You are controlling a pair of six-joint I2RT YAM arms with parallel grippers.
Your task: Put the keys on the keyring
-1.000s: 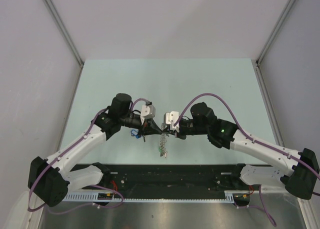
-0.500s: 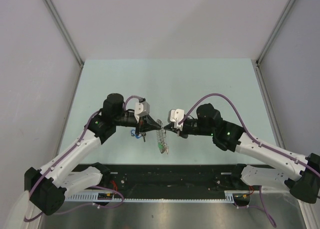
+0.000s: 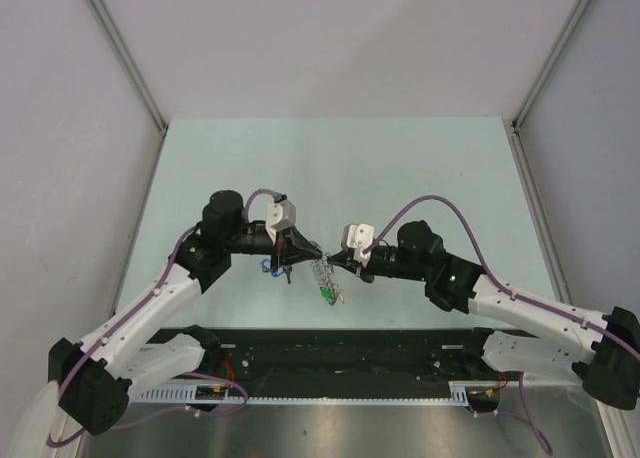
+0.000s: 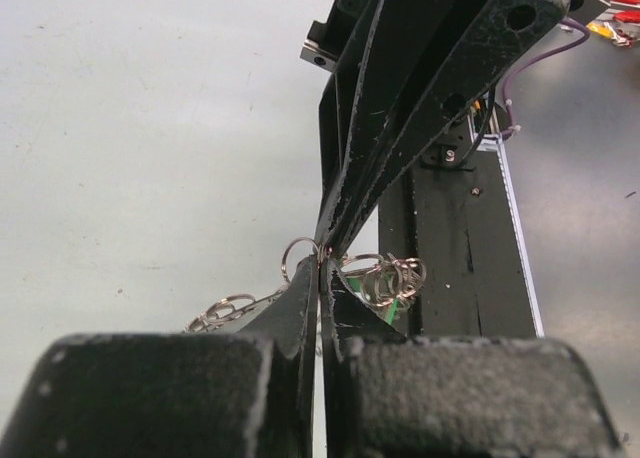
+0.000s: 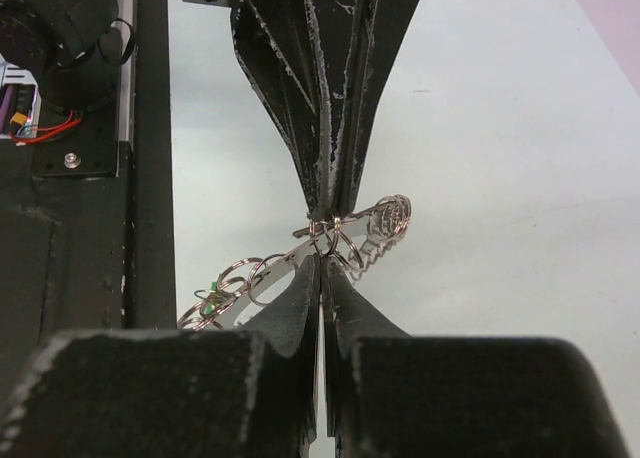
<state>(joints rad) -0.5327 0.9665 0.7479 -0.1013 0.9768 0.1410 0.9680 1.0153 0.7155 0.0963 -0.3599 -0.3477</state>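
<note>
Your left gripper (image 3: 306, 250) and right gripper (image 3: 338, 263) are both pressed together, pinching the keyring (image 3: 325, 281) mid-frame. Any uneven pull could slip it free.

Left tool (image 3: 310, 252) and right tool (image 3: 338, 264) tip to tip over table (image 3: 350, 168), keyring (image 3: 325, 279) between them, keys (image 3: 269, 268) beside left tool

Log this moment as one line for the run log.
left hand: shut on keyring | right hand: shut on keyring | keyring: pinched between both hands, tips facing, green tag hanging below
</note>
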